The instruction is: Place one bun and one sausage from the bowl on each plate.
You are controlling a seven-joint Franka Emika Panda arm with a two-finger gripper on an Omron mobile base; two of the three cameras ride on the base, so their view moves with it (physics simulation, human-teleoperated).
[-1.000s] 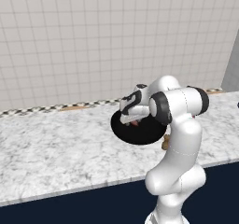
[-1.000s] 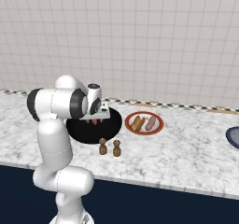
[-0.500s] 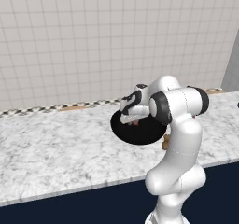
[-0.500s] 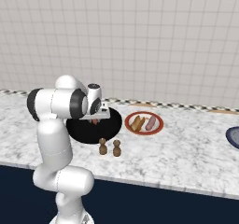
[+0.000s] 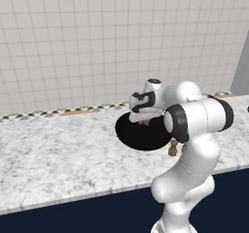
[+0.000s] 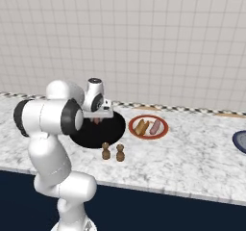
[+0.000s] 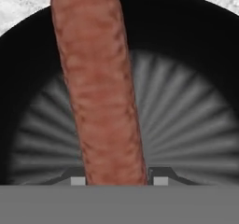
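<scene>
Arm pose: white arm is rising from the lower right of the left base view, elbow bulging at right centre, forearm reaching back toward the middle of the frame; the hand is pointing down over the bowl [image 5: 141, 135].
Gripper: gripper [image 7: 116, 180] is lifting the sausage, the hand above the bowl; in the left base view it is at centre frame [image 5: 144, 121], in the right base view left of centre [image 6: 97, 119].
Fingers: the two dark tips are standing narrowly apart at the bottom of the hand view, closed against both sides of the sausage [image 7: 100, 92], one at each flank.
Sausage: reddish-brown, running from the bottom centre up to the top left of the hand view, held over the bowl's ribbed grey floor.
Bowl: glossy black, resting on the marble counter [image 5: 53, 154]; in the right base view it is showing left of centre [image 6: 108, 131], partly hidden behind the forearm.
White plate: red-brown-rimmed plate [image 6: 148, 127] is sitting just right of the bowl, centre frame in the right base view, carrying a bun [image 6: 141, 127] and a second sausage [image 6: 154, 126] side by side.
Blue plate: dark blue plate [image 6: 240, 142] is lying at the right edge, well apart from the others, cut off by the frame.
Shakers: two small brown shakers [image 6: 113, 152] are standing just in front of the bowl, near the counter's front edge.
Backdrop: pale tiled wall [image 6: 158, 42] is filling the upper frame.
</scene>
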